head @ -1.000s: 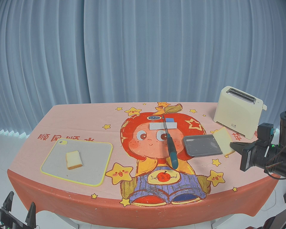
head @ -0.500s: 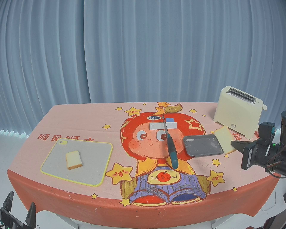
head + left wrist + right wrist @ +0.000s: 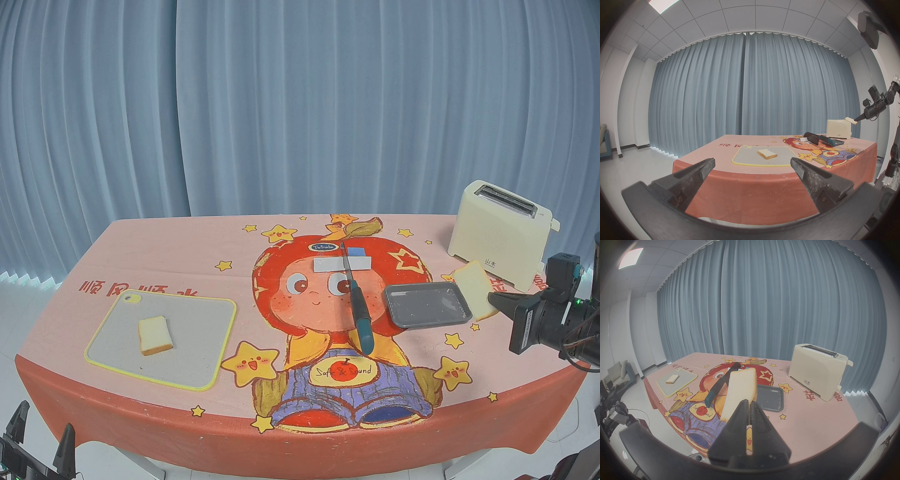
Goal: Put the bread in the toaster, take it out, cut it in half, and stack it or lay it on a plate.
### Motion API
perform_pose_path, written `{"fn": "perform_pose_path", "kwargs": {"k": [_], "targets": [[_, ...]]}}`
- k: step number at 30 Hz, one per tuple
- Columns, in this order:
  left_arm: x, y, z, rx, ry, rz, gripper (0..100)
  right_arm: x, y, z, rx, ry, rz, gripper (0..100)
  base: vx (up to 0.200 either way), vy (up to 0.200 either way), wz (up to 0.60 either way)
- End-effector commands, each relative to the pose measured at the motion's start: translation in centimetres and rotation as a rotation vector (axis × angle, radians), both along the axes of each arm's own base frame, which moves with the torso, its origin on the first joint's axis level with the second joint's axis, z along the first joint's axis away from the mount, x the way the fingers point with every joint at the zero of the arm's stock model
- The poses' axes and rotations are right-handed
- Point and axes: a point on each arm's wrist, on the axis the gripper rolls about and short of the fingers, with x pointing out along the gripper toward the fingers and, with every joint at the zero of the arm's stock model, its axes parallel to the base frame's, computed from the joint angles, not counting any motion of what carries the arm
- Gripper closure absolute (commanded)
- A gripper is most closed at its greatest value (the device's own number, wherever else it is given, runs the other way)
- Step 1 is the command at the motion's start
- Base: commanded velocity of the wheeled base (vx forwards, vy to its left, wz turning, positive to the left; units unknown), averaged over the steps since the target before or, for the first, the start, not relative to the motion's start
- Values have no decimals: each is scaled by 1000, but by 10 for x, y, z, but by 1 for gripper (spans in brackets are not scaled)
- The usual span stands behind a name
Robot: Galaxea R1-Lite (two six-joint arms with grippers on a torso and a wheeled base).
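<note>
My right gripper (image 3: 494,300) is shut on the lower edge of a pale bread slice (image 3: 475,289), held in the air right of the grey plate (image 3: 427,304) and in front of the cream toaster (image 3: 500,234). The right wrist view has the slice (image 3: 740,390) standing up from the shut gripper (image 3: 748,405), with the toaster (image 3: 818,369) beyond. A second bread piece (image 3: 155,334) lies on the cutting board (image 3: 200,350). A teal-handled knife (image 3: 359,306) lies at the table's middle. My left gripper (image 3: 752,162) hangs open below the table's front left corner.
The knife's blade leans on a white block (image 3: 342,263). The toaster's slots face up, near the table's back right edge. Bare cloth lies between the board and the knife. A blue curtain hangs behind the table.
My right gripper has moved the bread slice only slightly, to the right and towards the toaster. The left arm has not moved.
</note>
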Motion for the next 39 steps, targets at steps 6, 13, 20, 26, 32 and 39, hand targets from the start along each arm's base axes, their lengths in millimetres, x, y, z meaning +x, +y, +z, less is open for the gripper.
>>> {"fn": "perform_pose_path", "kwargs": {"k": [6, 13, 20, 26, 32, 39], "targets": [[1, 0, -5, 0, 7, 1, 0, 0, 0, 0, -1, 1, -1, 100, 0, 0, 0], [1, 0, -5, 0, 7, 1, 0, 4, -6, 0, 2, 1, -41, 100, 0, 0, 0], [1, 0, -5, 0, 7, 1, 0, 6, -14, 1, 4, -4, -77, 100, 0, 0, 0], [1, 0, -5, 0, 7, 1, 0, 7, -13, -1, 2, 7, -75, 100, 0, 0, 0], [1, 0, -5, 0, 7, 1, 0, 14, -12, -3, -1, 21, -85, 100, 0, 0, 0], [1, 0, -5, 0, 7, 1, 0, 19, -12, -3, -3, 25, -96, 100, 0, 0, 0]]}}
